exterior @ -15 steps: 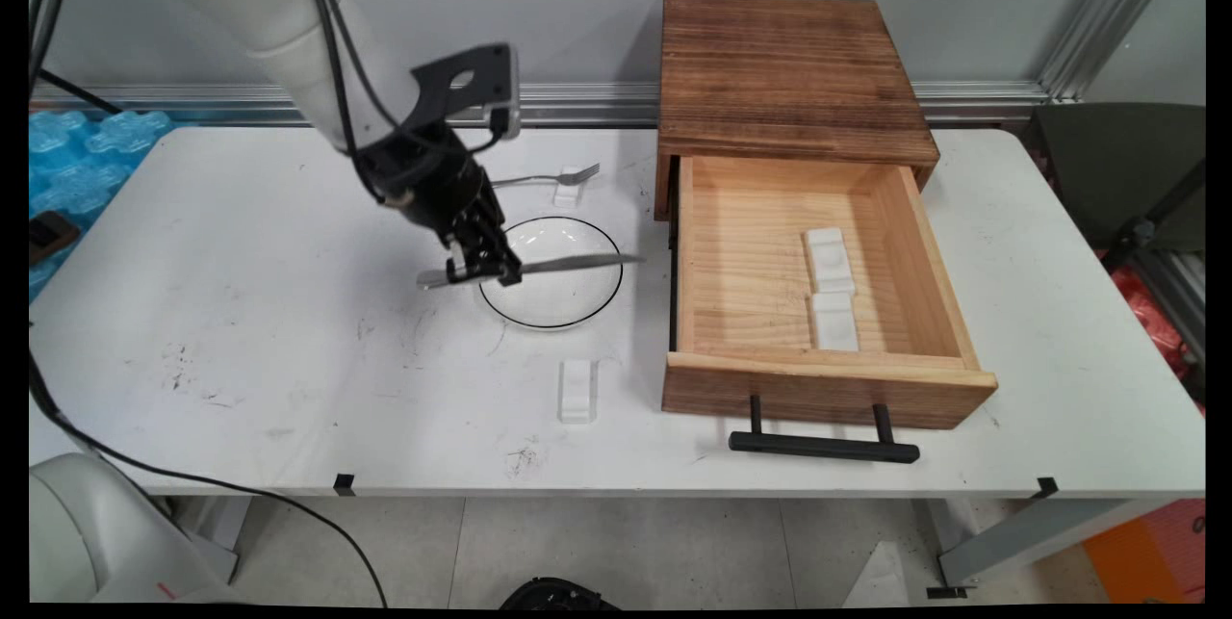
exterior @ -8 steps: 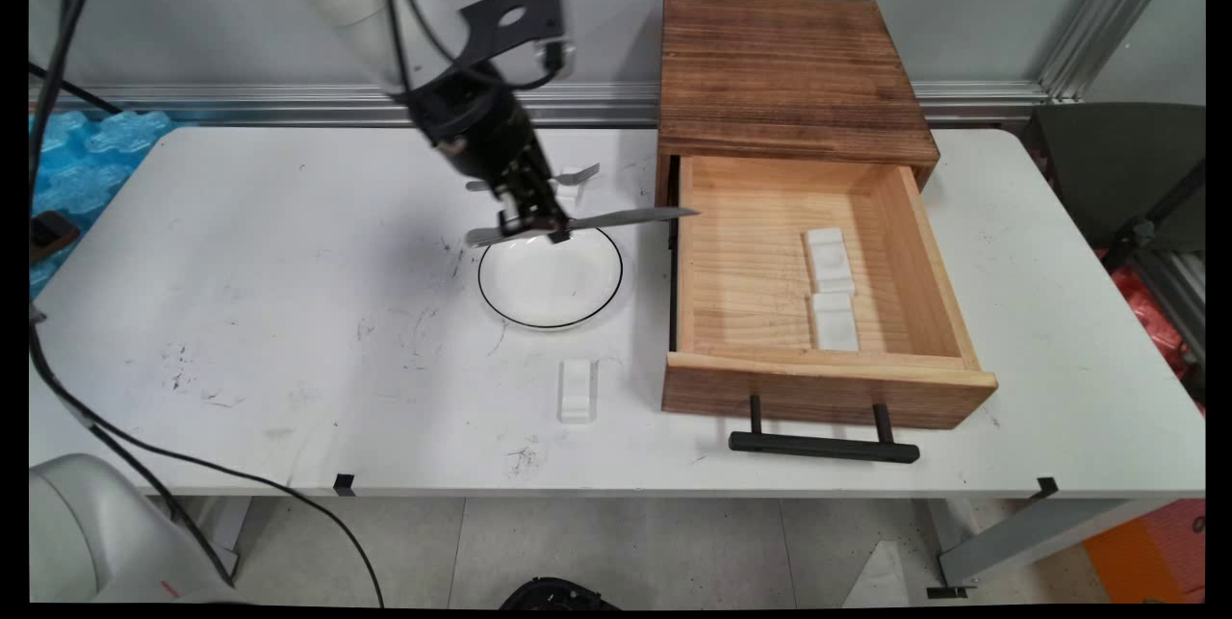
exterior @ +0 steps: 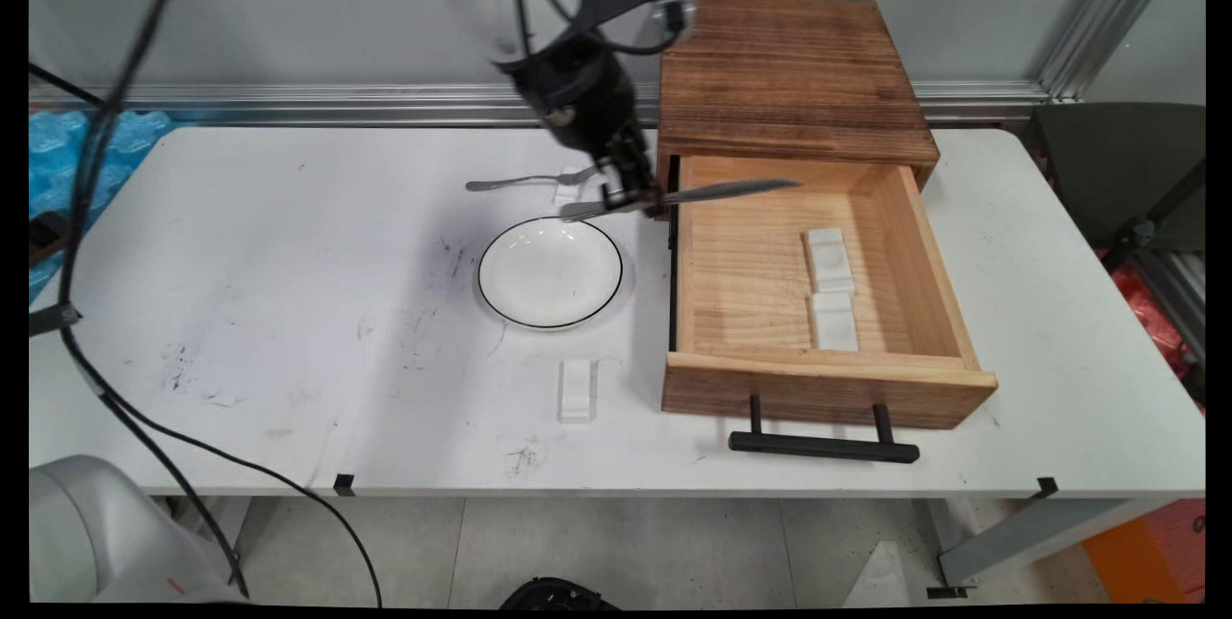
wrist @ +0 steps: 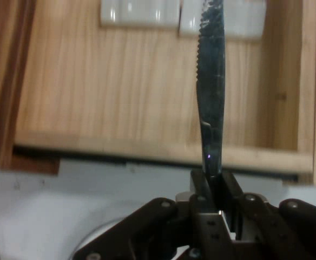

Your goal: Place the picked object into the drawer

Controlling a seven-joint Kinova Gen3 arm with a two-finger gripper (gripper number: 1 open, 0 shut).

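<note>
white table [exterior: 289,311] | open drawer [exterior: 924,244]: two white rests [exterior: 832,290] | jaws clamped on knife [exterior: 712,192] | plate [exterior: 551,272]

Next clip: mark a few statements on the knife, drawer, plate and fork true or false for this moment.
1. The gripper is shut on the knife. True.
2. The knife's blade reaches over the open drawer. True.
3. The plate holds the fork. False: the plate is bare; the fork lies on the table behind it.
4. The drawer is empty. False: two white rests lie inside.
5. A white rest lies on the table nearer than the plate. True.
</note>
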